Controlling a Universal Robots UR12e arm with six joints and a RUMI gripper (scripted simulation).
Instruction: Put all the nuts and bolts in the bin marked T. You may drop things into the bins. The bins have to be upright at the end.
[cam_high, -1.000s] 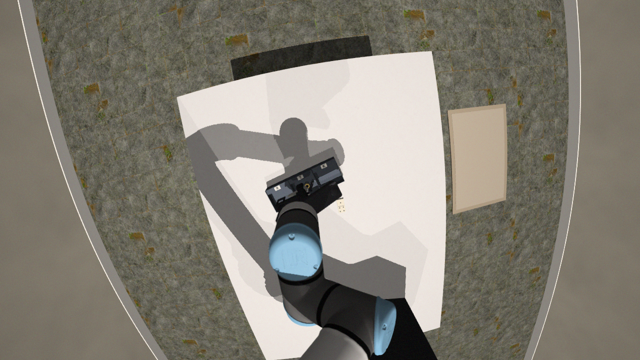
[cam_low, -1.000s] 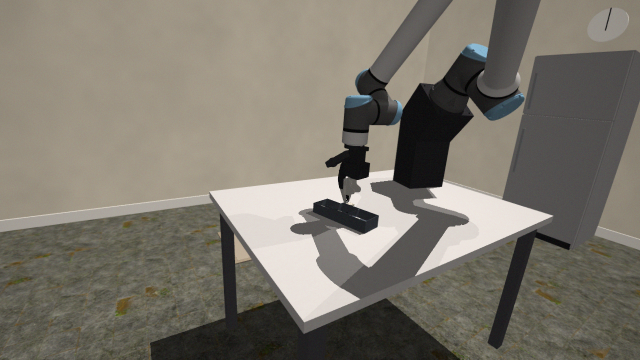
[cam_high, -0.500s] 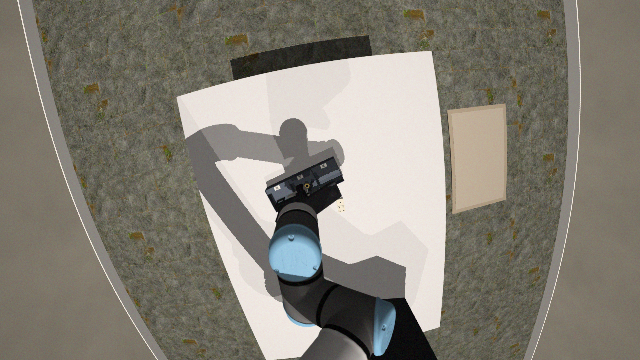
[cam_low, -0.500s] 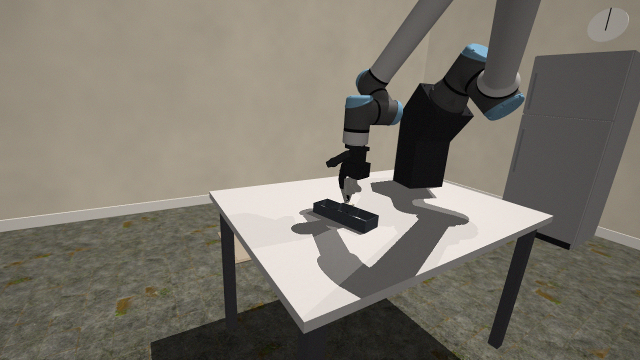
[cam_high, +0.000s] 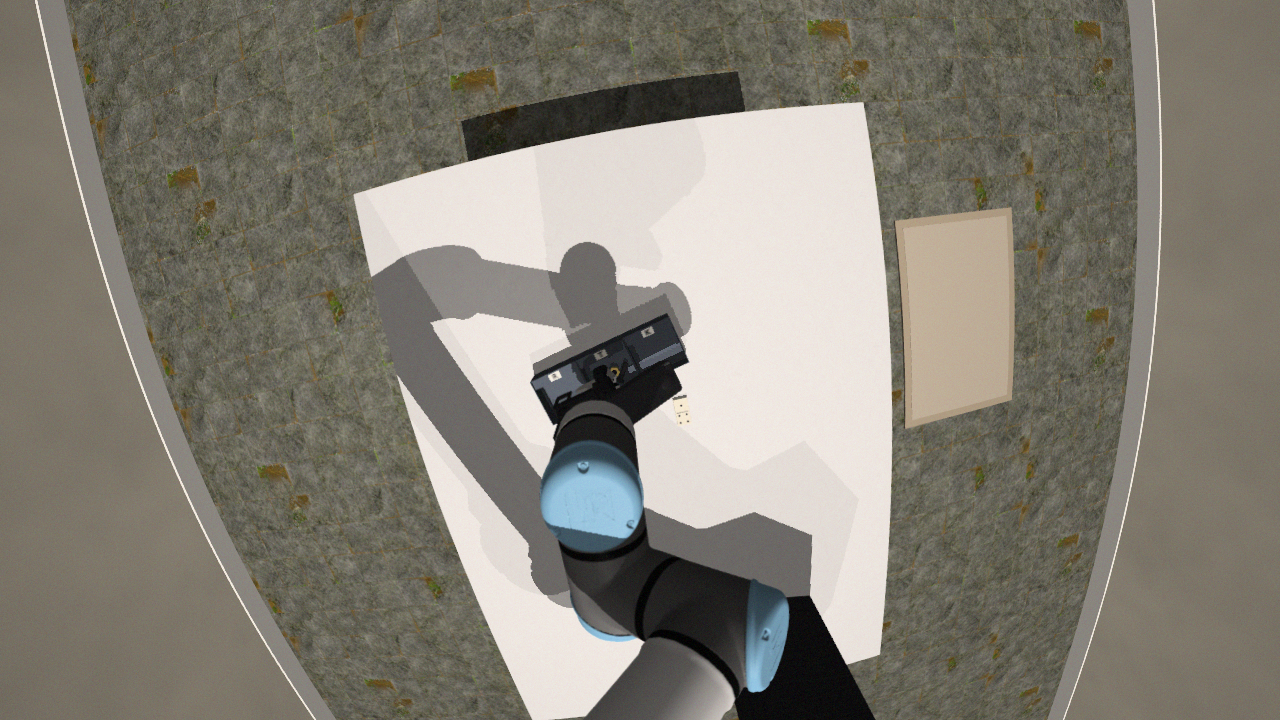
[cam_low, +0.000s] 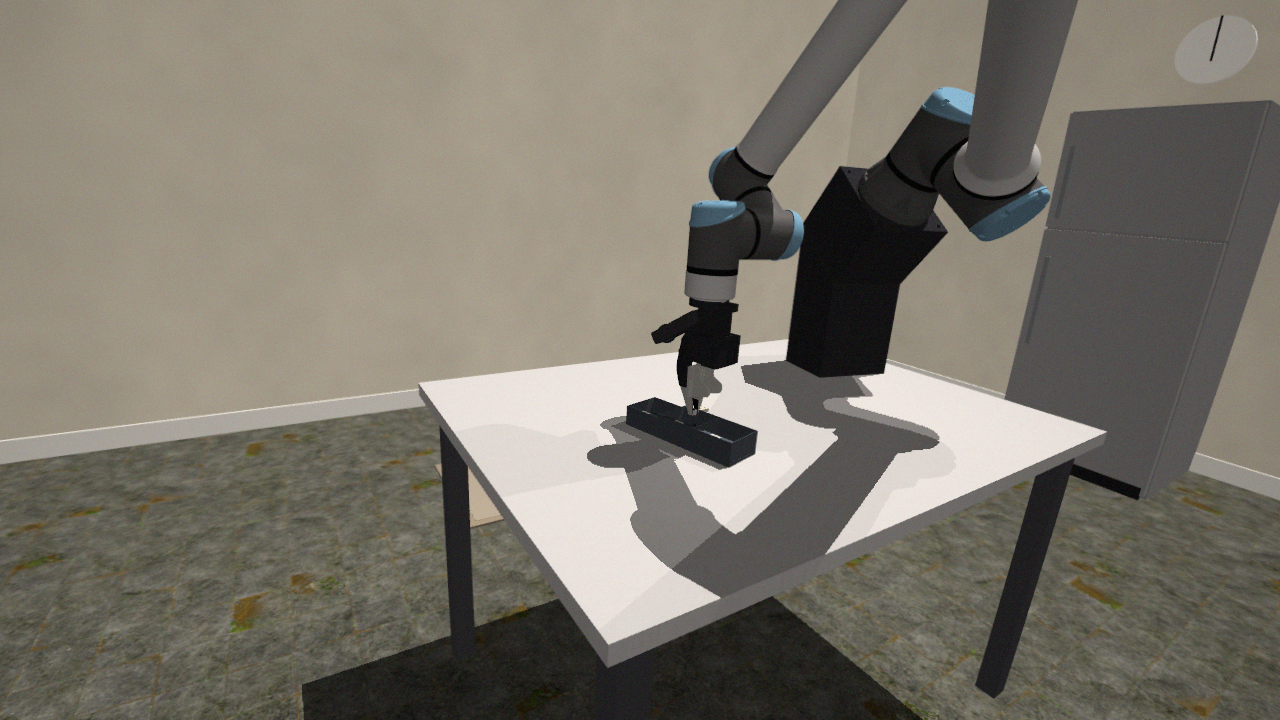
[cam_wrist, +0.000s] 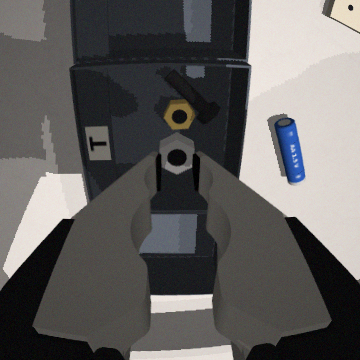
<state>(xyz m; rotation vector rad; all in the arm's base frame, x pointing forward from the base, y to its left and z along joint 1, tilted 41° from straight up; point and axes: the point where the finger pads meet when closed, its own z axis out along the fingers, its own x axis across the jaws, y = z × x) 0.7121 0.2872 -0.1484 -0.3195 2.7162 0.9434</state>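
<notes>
While my gripper (cam_high: 605, 376) (cam_low: 693, 409) (cam_wrist: 176, 155) pinches the grey metal hex nut (cam_wrist: 177, 141) above the black bin marked T (cam_high: 600, 355) (cam_low: 691, 434) (cam_wrist: 125, 145) | handling: likely light, rigid, slick-faced, not fragile | hold: opposite flats, as now | beneath: brass-coloured hex nut (cam_high: 613, 368) (cam_wrist: 170, 116), dark bolt (cam_wrist: 186, 91).

Tool (cam_high: 605, 376) (cam_low: 693, 411) (cam_wrist: 176, 155) lower, nearer bin T (cam_high: 600, 355) (cam_low: 685, 436) (cam_wrist: 122, 150)
</notes>
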